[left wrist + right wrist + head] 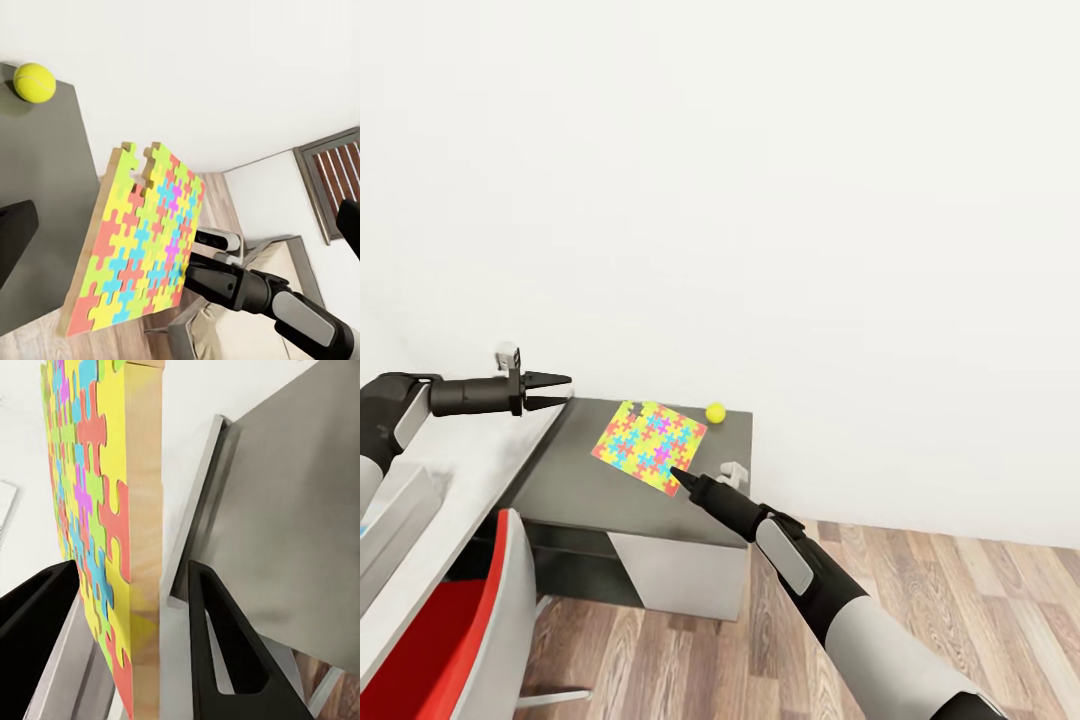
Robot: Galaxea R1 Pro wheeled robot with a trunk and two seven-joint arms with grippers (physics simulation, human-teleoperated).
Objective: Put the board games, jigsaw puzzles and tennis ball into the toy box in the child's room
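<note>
Before you, the table (pixel 590 480) meets the white wall, its dark grey section under a lifted jigsaw puzzle (pixel 649 446) (tilted). Your right gripper (pixel 678 476) is clamped on the puzzle's near edge. Your left gripper (pixel 560 390) hovers spread apart, empty. The tennis ball (pixel 716 412) rests near the table's far corner.

jigsaw puzzle (pixel 650 447): over the lower section of the desk (pixel 600 490), tilted, one edge between the jaws of the right gripper (pixel 678 476)
tennis ball (pixel 716 412): on the lower section, behind and to the right of the puzzle, near the wall (pixel 760 200)
left gripper (pixel 556 391): above the desk's higher part, left of the puzzle, apart from it
chair (pixel 460 620): in front of the desk, at the left
floor (pixel 920 580): right of the desk
</note>
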